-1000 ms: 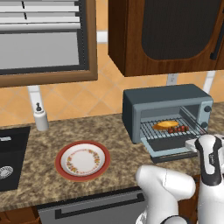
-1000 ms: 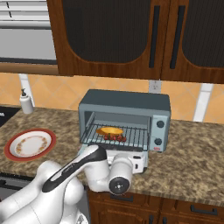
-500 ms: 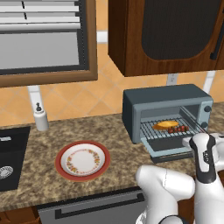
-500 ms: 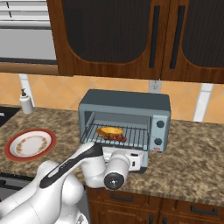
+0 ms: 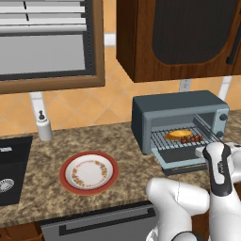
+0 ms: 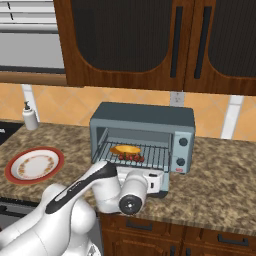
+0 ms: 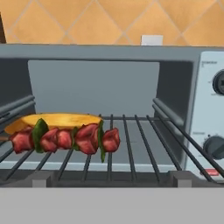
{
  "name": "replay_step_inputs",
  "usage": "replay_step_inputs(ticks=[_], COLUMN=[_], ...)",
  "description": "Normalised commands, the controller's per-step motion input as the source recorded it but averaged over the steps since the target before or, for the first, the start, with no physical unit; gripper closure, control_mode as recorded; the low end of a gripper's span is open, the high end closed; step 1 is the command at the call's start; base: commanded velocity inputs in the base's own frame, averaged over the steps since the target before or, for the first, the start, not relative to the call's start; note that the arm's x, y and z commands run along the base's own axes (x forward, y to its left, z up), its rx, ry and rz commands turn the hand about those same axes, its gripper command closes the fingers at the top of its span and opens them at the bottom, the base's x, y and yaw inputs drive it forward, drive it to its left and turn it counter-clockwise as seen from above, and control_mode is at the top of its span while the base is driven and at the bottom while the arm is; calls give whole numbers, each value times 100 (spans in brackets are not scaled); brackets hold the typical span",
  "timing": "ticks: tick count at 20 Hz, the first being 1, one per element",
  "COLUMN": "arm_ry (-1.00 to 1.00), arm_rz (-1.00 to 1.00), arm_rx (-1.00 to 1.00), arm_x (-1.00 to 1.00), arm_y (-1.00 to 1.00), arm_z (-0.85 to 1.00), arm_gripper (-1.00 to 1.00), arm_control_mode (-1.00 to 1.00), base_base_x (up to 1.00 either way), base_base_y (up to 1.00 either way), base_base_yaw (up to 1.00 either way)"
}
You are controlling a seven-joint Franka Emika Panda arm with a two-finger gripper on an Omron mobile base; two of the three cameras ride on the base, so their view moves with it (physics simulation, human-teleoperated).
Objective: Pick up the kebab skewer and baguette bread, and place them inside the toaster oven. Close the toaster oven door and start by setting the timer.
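- The blue-grey toaster oven (image 6: 142, 131) stood on the granite tabletop (image 5: 52, 153), its toaster oven door (image 5: 184, 162) dropped open.
- The golden baguette bread (image 7: 61, 120) lay on the wire rack (image 7: 131, 148), at its left.
- The kebab skewer (image 7: 65, 139), red chunks with green bits, lay just before it.
- The end effector (image 6: 159, 183) sat at the door, jaws wide apart, holding nothing.

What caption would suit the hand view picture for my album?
Kebab skewer and baguette bread lying side by side on the wire rack of the open toaster oven.
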Motion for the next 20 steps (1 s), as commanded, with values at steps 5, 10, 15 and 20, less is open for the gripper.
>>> replay_step_inputs(ticks=[5, 10, 15, 20], arm_ry=[0, 0, 0, 0], arm_rz=[0, 0, 0, 0], arm_rx=[0, 0, 0, 0], arm_x=[0, 27, 23, 2], arm_y=[4, 0, 0, 0], arm_z=[-16, 0, -1, -16], arm_gripper=[-100, -100, -100, -100], arm_control_mode=[-100, -100, -100, -100], base_base_x=[0, 0, 0, 0], base_base_y=[0, 0, 0, 0], base_base_yaw=[0, 0, 0, 0])
